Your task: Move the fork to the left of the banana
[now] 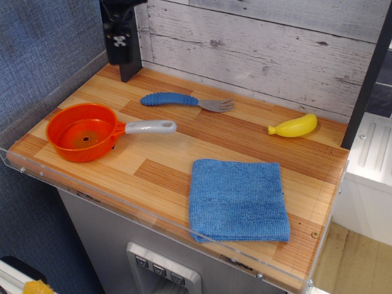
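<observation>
Fork lies free on the wooden counter, left of the banana; robot gripper hangs above the back-left corner, holding nothing.

Fork [184,101]: thick ribbed blue handle pointing left, silver tines pointing right, lying flat near the back wall. Banana [294,126]: small yellow toy, well apart to the fork's right, w/ bare wood between them. Gripper [120,61] is up by the wall, away from the fork; its jaws are hard to read from this angle, so I cannot tell if they are spread or closed. Orange pan [82,131] w/ grey handle sits front-left; blue cloth [237,199] front-centre. Judgement: fork looks placed already. If a nudge is needed, grip mid-handle from above, across its width, and set down short of the banana.
</observation>
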`<state>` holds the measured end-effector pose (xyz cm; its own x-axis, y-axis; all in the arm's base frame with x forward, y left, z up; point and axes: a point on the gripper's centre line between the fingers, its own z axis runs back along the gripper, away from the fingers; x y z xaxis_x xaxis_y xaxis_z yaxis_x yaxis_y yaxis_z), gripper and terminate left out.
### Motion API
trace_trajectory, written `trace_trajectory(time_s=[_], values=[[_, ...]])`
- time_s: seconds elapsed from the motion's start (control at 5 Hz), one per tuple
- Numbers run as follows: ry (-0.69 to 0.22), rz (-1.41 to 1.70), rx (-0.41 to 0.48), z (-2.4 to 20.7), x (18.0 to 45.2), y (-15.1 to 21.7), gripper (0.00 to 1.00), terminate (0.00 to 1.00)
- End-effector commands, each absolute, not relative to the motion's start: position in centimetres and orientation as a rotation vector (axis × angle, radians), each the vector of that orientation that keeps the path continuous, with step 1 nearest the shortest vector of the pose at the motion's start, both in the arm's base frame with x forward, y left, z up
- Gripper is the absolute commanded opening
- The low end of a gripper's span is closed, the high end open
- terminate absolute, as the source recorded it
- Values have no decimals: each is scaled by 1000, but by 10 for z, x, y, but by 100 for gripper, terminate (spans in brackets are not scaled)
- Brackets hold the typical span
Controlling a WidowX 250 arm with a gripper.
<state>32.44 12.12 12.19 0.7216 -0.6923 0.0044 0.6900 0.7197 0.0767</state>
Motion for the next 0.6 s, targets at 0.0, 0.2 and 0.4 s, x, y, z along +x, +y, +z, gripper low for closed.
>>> trace_trajectory(time_s=[0.0,0.2,0.4], values=[[-66,-581,38,160,308,65,100,0],[-26,-551,75,169,279,51,100,0],[-21,-474,50,181,243,46,100,0]])
